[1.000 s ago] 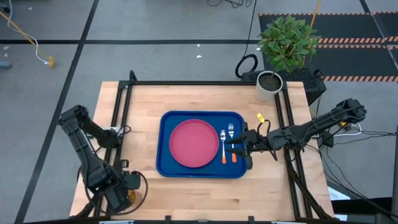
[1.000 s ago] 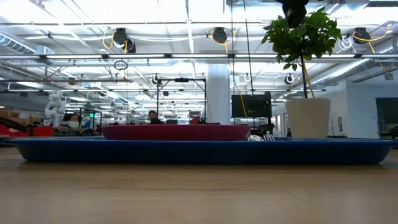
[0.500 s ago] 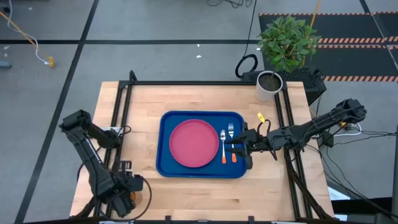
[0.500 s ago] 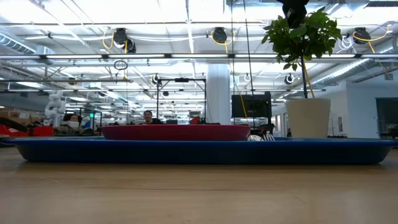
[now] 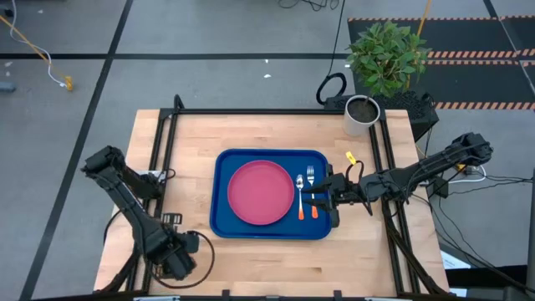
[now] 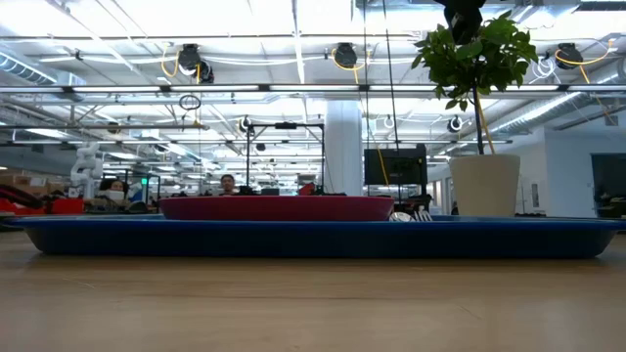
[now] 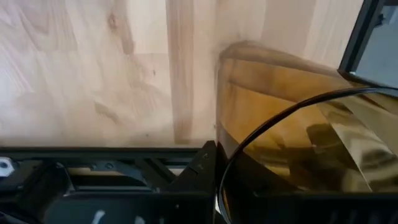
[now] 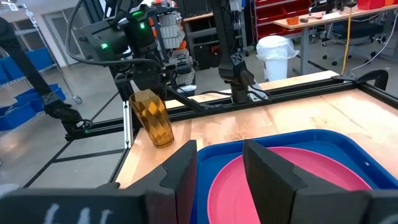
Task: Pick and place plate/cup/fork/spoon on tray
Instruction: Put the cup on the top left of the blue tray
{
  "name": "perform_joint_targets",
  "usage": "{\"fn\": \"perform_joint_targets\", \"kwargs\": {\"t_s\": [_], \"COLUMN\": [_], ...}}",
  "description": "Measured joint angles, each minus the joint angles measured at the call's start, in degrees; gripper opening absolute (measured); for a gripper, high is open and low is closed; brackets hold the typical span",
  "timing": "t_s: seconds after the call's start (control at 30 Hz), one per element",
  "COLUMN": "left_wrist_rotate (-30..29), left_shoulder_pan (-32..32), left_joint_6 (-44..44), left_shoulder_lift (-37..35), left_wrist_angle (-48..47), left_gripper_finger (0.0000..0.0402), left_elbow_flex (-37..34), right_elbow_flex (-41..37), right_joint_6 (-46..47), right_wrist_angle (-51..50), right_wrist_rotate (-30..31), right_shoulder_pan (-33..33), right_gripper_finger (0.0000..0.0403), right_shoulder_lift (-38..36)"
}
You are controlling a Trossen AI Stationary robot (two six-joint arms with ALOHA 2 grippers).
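Note:
The blue tray [image 5: 224,219] lies at the table's middle. The pink-red plate [image 5: 261,193] lies flat in it, with the spoon [image 5: 300,194] and the fork [image 5: 312,188] side by side to the plate's right. My left gripper [image 5: 178,259] is at the table's near left corner, shut on the amber ribbed cup [image 8: 152,118], which the gripper hides in the high view. My right gripper [image 8: 219,174] is open and empty, high over the tray's right rim beside the fork's handle. My left gripper holds the cup by its rim [image 7: 261,134], coming from above with the fingers pointing down. One dark finger [image 7: 202,171] stands against the outside of the wall; the other is hidden behind the amber wall. The cup's base is close to the table; touching or not, I cannot tell.
A white pot with a green plant [image 5: 362,113] stands at the table's far right corner. A black frame [image 5: 251,111] runs around the table's edges. Bare wood lies between the cup and the tray's left rim. People show far behind in the low view.
My left gripper has come down a little and closed on the cup. My right gripper has kept still.

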Motion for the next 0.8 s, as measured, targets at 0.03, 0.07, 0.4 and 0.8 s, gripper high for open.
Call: {"fn": "perform_joint_targets", "kwargs": {"t_s": [0.03,0.07,0.4,0.8], "left_wrist_rotate": [-0.1,-0.1,-2.5,-11.4], "left_shoulder_pan": [0.5,1.1,9.8,26.3], "left_joint_6": [0.8,1.8,5.2,12.9], "left_shoulder_lift": [-0.1,-0.1,-2.1,-13.8], "left_wrist_angle": [-0.1,-0.2,-5.7,-9.3], "left_gripper_finger": [0.0016,0.0013,0.0007,0.0007], "left_elbow_flex": [0.0,0.0,0.0,0.0], "right_elbow_flex": [0.0,0.0,0.0,0.0], "right_joint_6": [0.0,0.0,0.0,-0.9], "right_wrist_angle": [0.0,0.0,0.0,-0.4], "right_wrist_rotate": [0.0,0.0,0.0,0.0], "right_shoulder_pan": [0.0,0.0,0.0,0.0], "right_gripper_finger": [0.0125,0.0125,0.0125,0.0125], "right_shoulder_lift": [0.0,0.0,0.0,0.0]}}
